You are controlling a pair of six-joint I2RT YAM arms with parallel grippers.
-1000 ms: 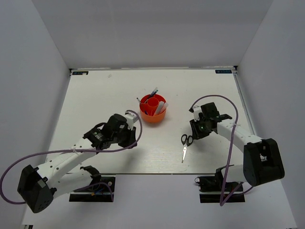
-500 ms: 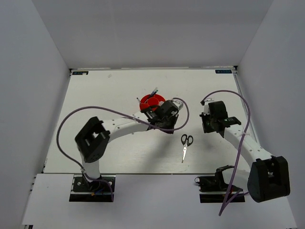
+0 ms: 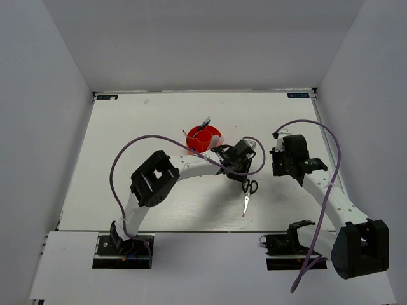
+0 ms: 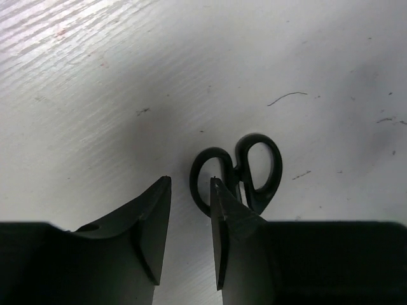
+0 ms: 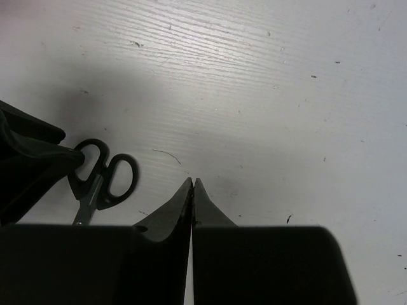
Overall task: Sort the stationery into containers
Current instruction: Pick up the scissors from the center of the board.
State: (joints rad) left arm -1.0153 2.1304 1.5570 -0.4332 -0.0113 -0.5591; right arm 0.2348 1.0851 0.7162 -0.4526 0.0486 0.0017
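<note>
Two black loops of the scissors lie nearest on the table, the left gripper released, jaws parted over one loop. Beside them the right gripper is clenched, empty; farther back stands the orange-red organizer.

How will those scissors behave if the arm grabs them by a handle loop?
The scissors look rigid, so probably no flopping. Lying flat on the table, they shouldn't roll. Held by one loop, they would likely dangle blade-down, and the smooth handle may slip.
</note>
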